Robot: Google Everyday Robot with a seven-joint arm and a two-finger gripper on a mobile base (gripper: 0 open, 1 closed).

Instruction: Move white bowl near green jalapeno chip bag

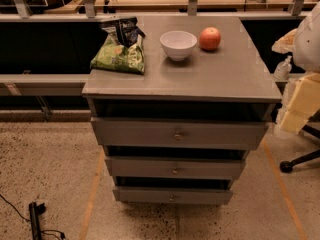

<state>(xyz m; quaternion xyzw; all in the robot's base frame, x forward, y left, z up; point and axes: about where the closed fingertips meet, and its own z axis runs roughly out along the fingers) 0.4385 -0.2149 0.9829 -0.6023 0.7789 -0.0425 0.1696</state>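
Your hand (300,101) hangs at the far right of the view, off the side of the bench (210,81) and well apart from everything on it. I cannot tell whether it is released or clenched, and it carries nothing I can make out. On the left, the green jalapeno chip bag (120,51) lies flat with its edge close to the bench's left rim. If you bring the bowl in too fast or slide it too far, you could shove the bag over that rim or crumple it. The white bowl (178,44) stands upright toward the back of the bench, to the right of the bag, with a bare strip between them. It looks smooth and thin-rimmed, so a shallow pinch could slip and tip it. The apple (210,38) sits just beside the bowl on its right, on the side your hand comes from. That is your main obstacle, because a sideways approach could knock it rolling off the bench, so come from above or from the front. Below, the drawers (177,133) stand slightly out. A chair base (299,162) sits on the floor to the right, near your arm's side.
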